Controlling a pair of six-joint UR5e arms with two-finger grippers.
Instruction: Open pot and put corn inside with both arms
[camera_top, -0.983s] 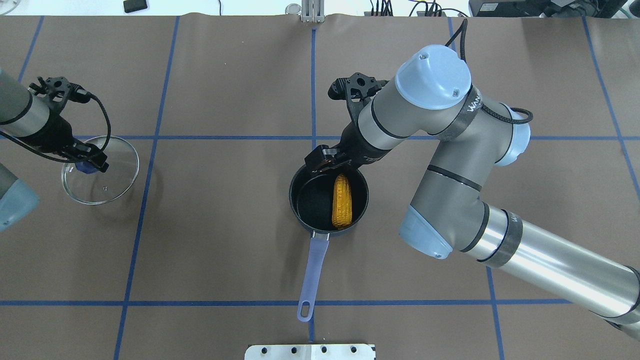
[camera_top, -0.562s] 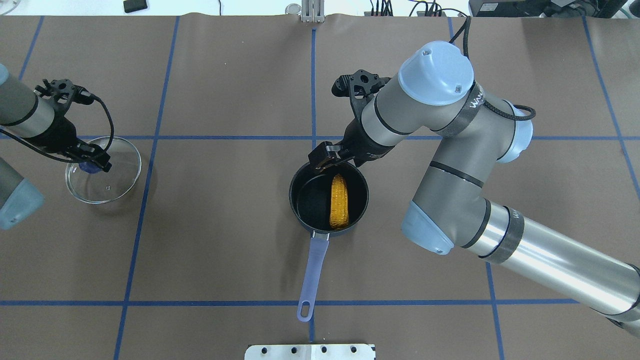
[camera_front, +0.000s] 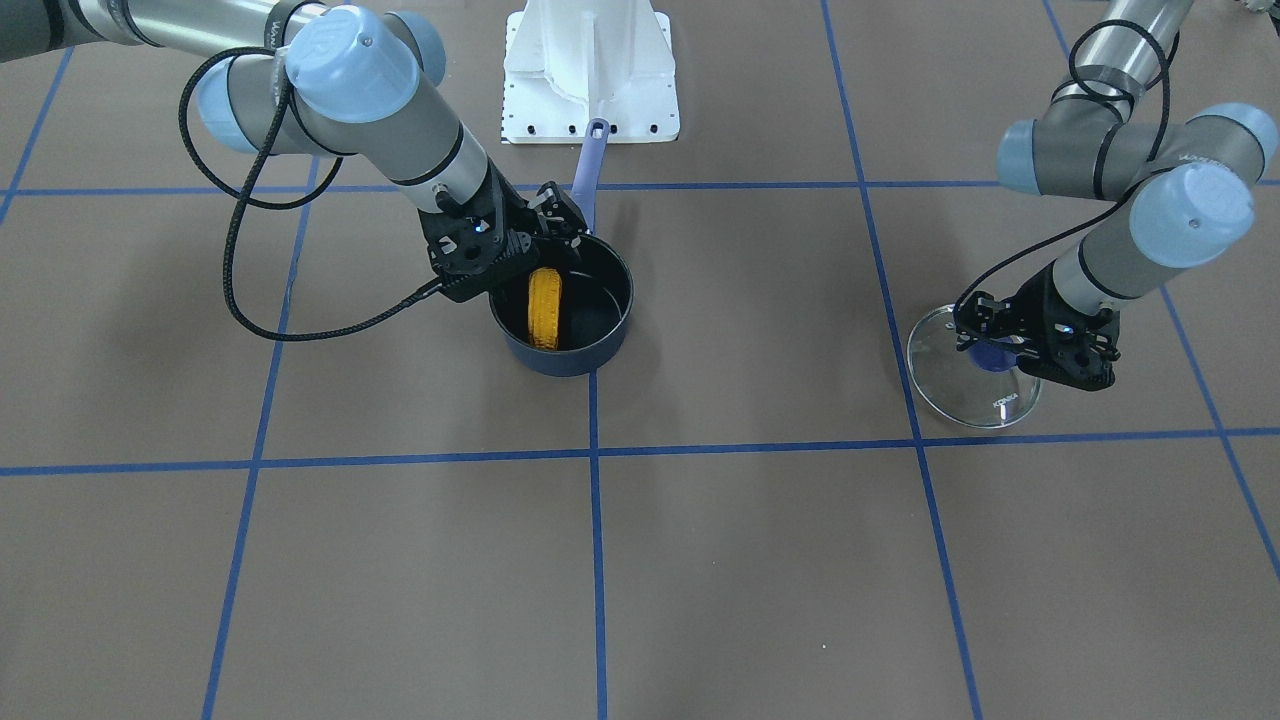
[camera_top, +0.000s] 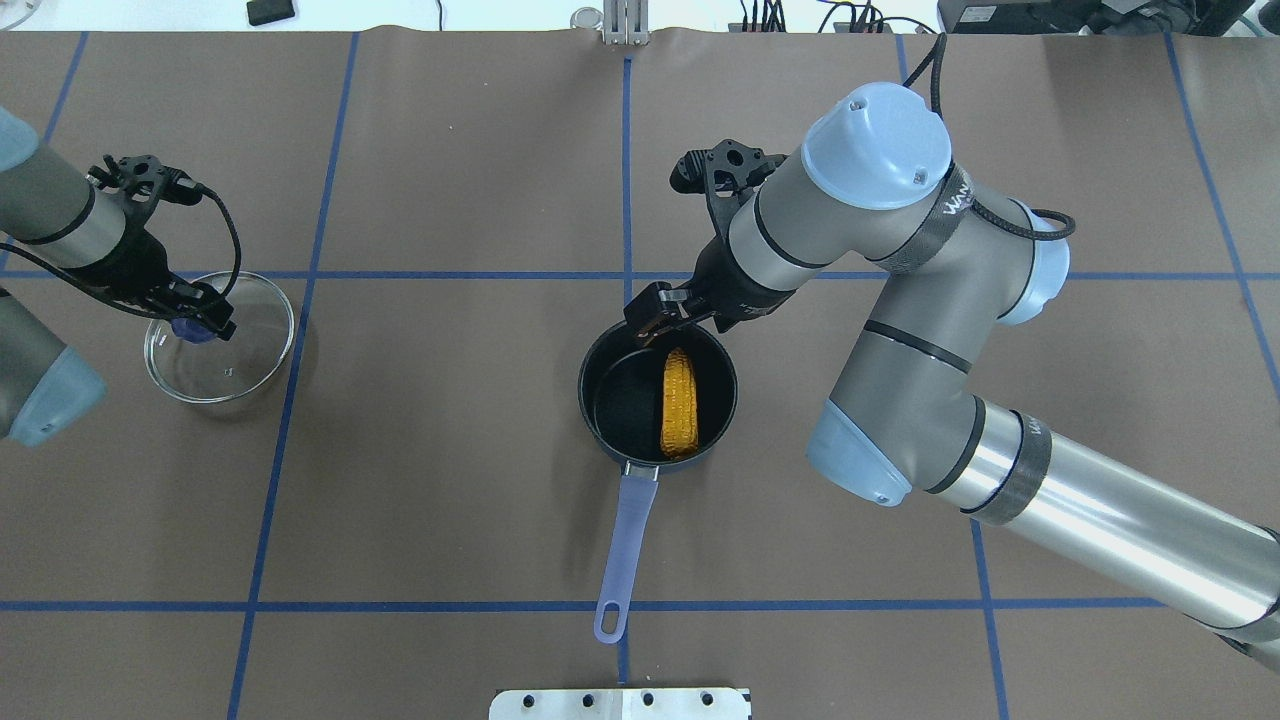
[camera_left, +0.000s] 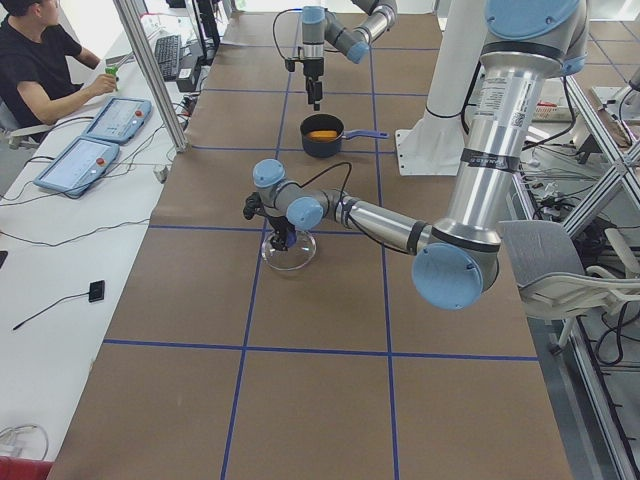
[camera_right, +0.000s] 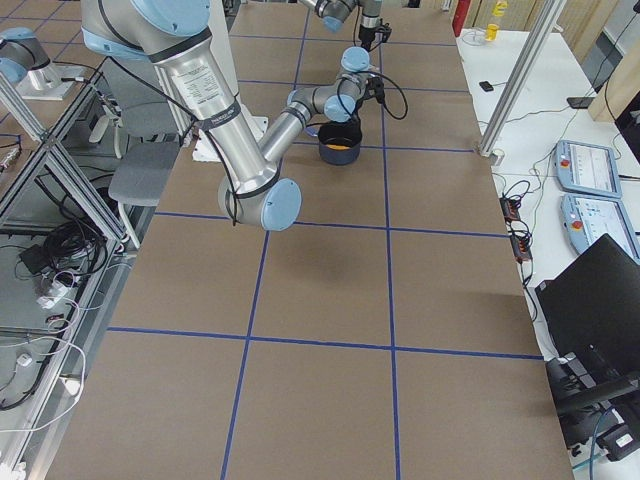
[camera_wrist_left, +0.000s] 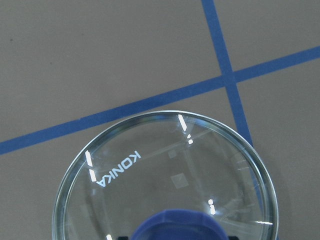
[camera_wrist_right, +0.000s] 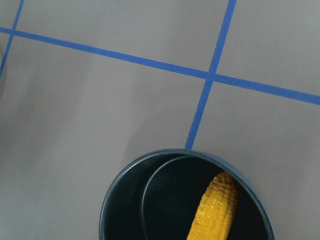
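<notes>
While corn (camera_top: 680, 402) lies in the pot (camera_top: 620, 405), the right hand (camera_top: 652, 322) hovers above.

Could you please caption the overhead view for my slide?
Corn lies in the open pot; left gripper holds the glass lid aside.

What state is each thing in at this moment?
pot: upright on the table, uncovered, corn inside.
corn: lying in the pot, released.
glass lid: off the pot, held by its blue knob well away from it.
left gripper: shut on the lid's knob.
right gripper: open, empty, above the pot's rim.
</notes>
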